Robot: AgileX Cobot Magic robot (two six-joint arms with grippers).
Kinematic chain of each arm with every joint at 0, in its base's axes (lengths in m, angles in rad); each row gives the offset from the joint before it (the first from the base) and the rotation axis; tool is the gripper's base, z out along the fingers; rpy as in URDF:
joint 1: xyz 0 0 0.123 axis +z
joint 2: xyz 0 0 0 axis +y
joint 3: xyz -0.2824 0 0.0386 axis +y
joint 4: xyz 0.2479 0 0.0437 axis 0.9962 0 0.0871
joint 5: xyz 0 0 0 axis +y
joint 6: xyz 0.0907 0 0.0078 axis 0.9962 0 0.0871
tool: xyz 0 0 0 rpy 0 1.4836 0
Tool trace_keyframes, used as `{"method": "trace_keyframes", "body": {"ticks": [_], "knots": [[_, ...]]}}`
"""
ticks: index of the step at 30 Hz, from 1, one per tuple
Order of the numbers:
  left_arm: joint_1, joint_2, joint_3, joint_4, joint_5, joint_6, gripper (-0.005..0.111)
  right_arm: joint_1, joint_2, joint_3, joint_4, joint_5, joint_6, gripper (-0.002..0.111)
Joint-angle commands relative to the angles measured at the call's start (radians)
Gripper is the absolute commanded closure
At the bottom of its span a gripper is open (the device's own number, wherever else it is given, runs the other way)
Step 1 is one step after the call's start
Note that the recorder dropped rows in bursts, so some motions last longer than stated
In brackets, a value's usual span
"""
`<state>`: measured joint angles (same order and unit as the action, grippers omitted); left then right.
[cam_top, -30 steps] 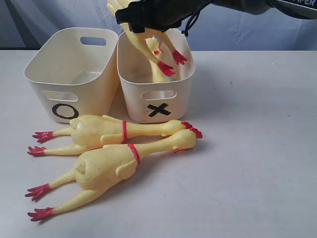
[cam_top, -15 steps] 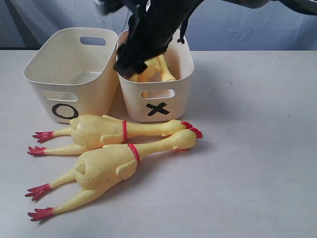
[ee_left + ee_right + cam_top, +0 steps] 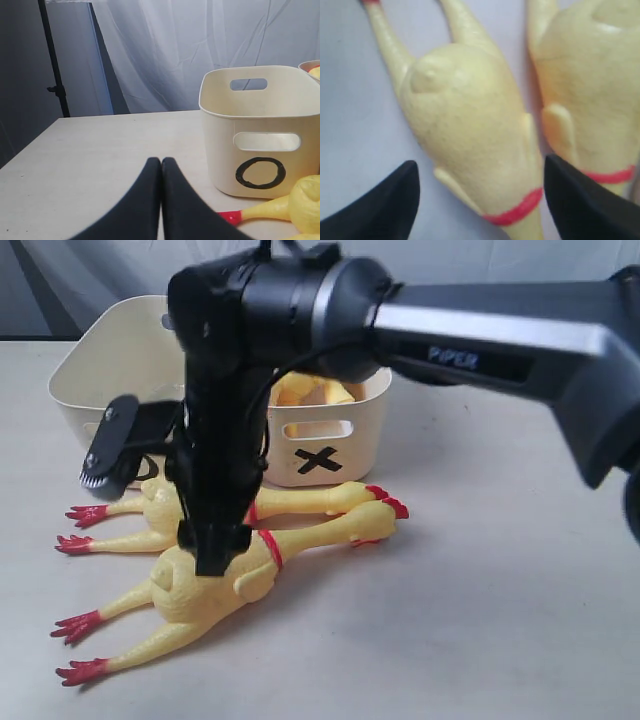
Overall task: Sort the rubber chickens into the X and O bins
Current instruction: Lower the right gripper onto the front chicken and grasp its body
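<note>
Two chickens are [image 3: 300, 392] in the X bin [image 3: 372, 430], two to go on the surface [image 3: 500, 620]; right fingers [image 3: 385, 205] spread over the nearer chicken [image 3: 200, 592], left fingers [image 3: 145, 200] pressed together.

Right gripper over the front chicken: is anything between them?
Nothing visible. The right gripper is open directly above the front rubber chicken, its body framed between the jaws. The second rubber chicken lies close alongside, and one side of the gripper appears to sit over it, so it may get touched.

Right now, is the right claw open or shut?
Open: the right claw has its black fingers wide apart, either side of one rubber chicken.
</note>
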<state>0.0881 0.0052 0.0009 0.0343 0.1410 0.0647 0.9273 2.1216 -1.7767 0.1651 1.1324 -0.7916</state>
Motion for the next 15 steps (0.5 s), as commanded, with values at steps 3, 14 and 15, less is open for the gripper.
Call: {"method": "trace_keyframes", "body": {"ticks": [3, 14, 15], "knots": [[-0.008, -0.005, -0.001, -0.006, -0.008, -0.007, 0.107, 0.051, 0.097, -0.002, -0.012, 0.019, -0.021, 0.030], [-0.008, -0.005, -0.001, -0.006, -0.008, -0.007, 0.107, 0.088, 0.208, -0.002, -0.045, 0.089, 0.009, 0.107], [-0.008, -0.005, -0.001, -0.006, -0.008, -0.007, 0.107, 0.088, 0.208, -0.002, -0.037, 0.089, 0.009, 0.107]]}}
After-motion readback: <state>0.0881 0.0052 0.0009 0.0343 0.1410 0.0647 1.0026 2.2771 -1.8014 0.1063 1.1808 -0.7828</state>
